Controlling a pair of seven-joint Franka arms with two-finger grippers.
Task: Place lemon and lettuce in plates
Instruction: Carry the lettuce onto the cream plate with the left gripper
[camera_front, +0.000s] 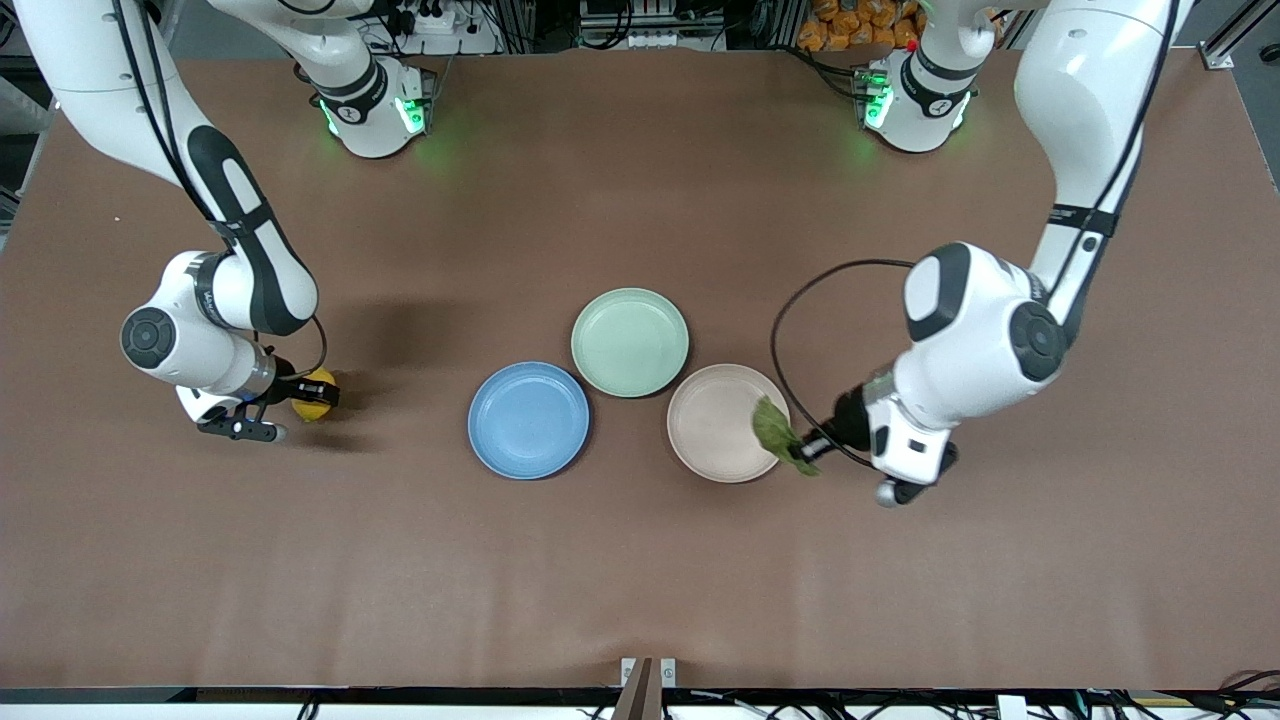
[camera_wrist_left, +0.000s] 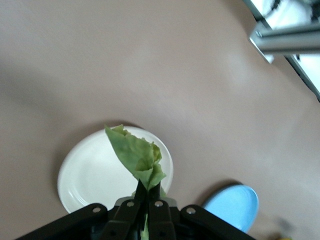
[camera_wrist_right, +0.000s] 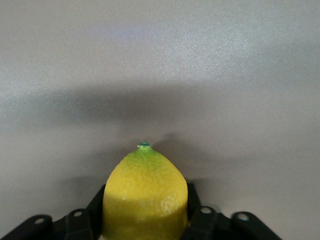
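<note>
My left gripper (camera_front: 812, 450) (camera_wrist_left: 148, 187) is shut on the stem end of the wrinkly green lettuce (camera_front: 775, 430) (camera_wrist_left: 135, 152). The leaf hangs over the rim of the beige plate (camera_front: 715, 425) (camera_wrist_left: 90, 175) on the side toward the left arm's end. The blue plate (camera_front: 528, 420) (camera_wrist_left: 232, 205) lies beside the beige one with nothing on it. Toward the right arm's end of the table, my right gripper (camera_front: 305, 396) (camera_wrist_right: 145, 205) is shut on the yellow lemon (camera_front: 316, 392) (camera_wrist_right: 145, 177), low at the table surface. The lemon's pointed tip faces away from the gripper.
A pale mint-green plate (camera_front: 630, 342) sits just farther from the front camera, between the blue and beige plates and touching close to both. The left arm's black cable (camera_front: 790, 310) loops above the table beside the beige plate. Brown tabletop (camera_front: 640, 560) stretches all around.
</note>
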